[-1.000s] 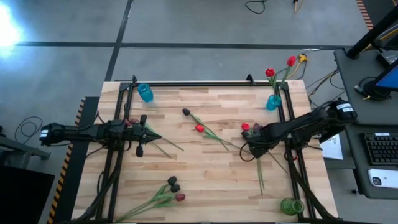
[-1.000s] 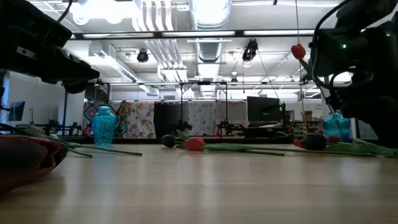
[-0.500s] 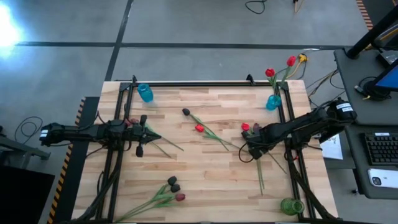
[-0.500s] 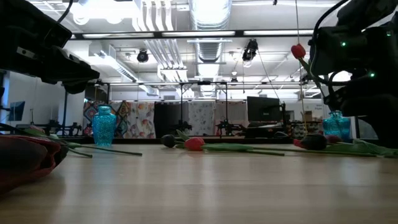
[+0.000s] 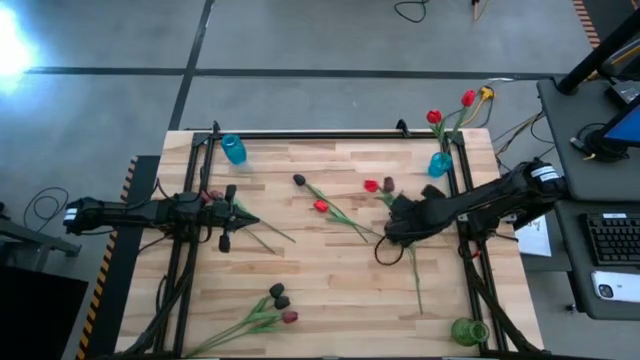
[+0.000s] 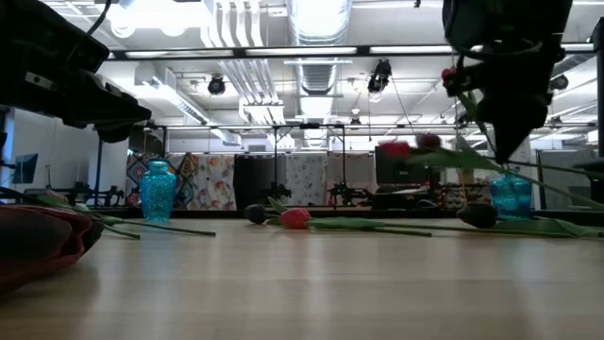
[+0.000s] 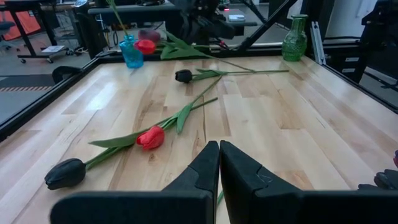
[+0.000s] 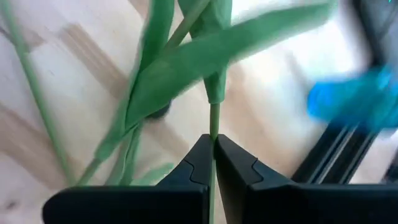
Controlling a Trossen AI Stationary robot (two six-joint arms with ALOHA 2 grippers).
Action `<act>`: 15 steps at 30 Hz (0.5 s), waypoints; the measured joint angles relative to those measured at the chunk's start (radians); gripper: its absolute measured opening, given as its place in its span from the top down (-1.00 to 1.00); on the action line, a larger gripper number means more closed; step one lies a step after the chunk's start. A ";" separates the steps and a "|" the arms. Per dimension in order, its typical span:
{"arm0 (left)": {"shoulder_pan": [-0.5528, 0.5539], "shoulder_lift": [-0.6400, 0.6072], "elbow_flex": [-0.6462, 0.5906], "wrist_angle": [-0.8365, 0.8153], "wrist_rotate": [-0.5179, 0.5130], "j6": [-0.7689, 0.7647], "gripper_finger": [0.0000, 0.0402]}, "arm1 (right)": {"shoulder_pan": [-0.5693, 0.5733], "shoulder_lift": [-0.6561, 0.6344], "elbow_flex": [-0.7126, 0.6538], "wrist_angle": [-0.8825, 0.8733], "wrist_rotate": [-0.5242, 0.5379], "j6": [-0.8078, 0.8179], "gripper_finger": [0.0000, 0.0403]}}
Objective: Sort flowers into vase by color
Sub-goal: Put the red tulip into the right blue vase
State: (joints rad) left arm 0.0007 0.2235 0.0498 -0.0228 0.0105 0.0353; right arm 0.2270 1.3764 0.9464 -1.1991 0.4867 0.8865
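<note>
Worktop strewn with tulips; right end effector (image 5: 400, 212), centre-right, pinched on a green stem (image 8: 214, 127), probably lifting two flowers for vase sorting.

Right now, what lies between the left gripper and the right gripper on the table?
In the high view, two tulips, one black and one red, lie between the left gripper and right gripper.

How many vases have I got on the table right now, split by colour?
Blue vases: 2, the left blue vase at the far left corner and the right blue vase at the far right, with flowers standing in it.
Green vases: 1, the green vase at the near right corner.
Total: 3
</note>
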 joint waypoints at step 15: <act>0.000 0.000 0.000 0.000 0.000 0.000 1.00 | 0.125 0.447 0.217 -0.006 0.538 -0.262 0.96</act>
State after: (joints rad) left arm 0.0009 0.2237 0.0498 -0.0231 0.0105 0.0356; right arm 0.3520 1.8234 1.1632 -1.2047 1.0248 0.6242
